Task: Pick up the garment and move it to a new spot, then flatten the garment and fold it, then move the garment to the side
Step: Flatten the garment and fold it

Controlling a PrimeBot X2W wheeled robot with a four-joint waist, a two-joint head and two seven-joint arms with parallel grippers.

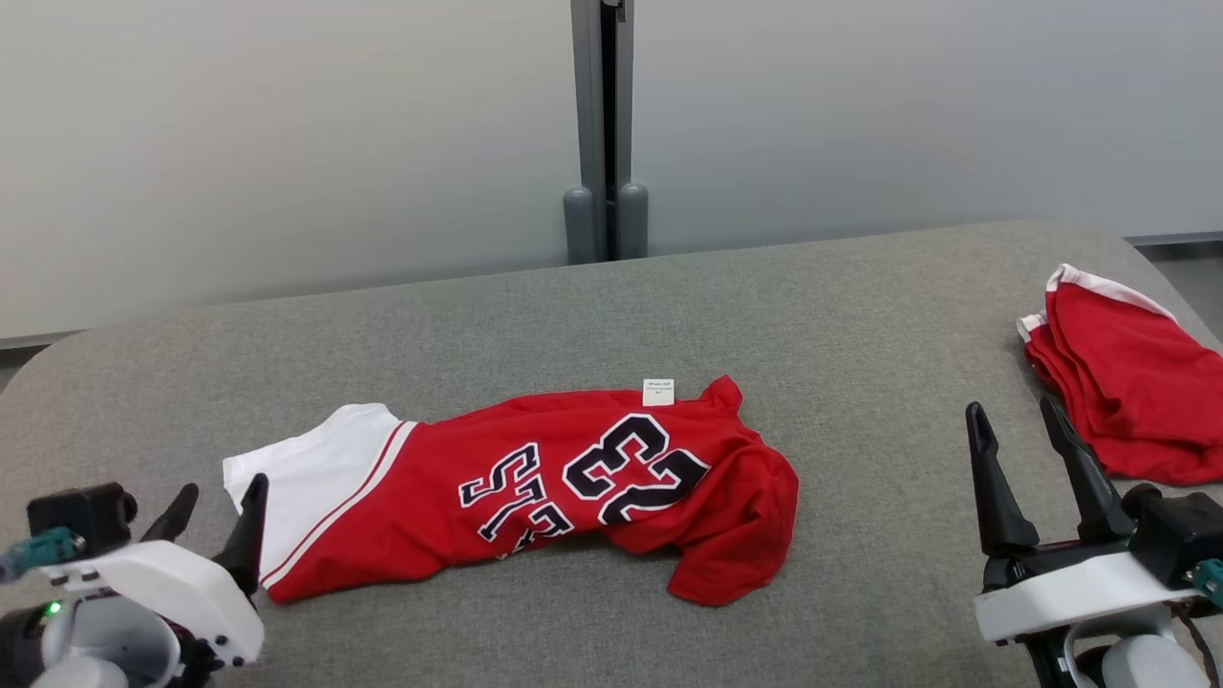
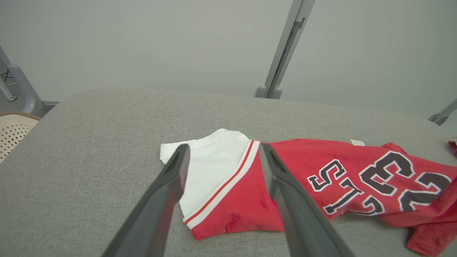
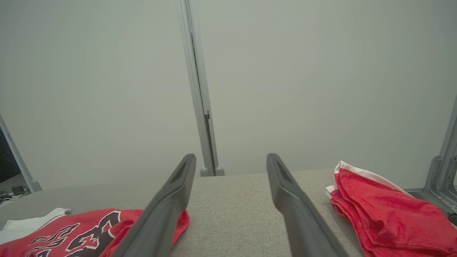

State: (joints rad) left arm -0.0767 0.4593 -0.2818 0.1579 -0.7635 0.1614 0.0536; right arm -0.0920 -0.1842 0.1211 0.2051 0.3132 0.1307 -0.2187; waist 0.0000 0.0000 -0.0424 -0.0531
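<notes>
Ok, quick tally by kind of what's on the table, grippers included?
Jersey: 1
Red stack: 1, pieces within unclear
Grippers: 2, left gripper and right gripper, both open
Total: 4

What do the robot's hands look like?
Each one has two long, dark, pointy jaws, like black beaks. The left gripper has a smooth white shell, a black box, a teal plug and a tiny green light. The right gripper has a matching white cover and a black block.
</notes>
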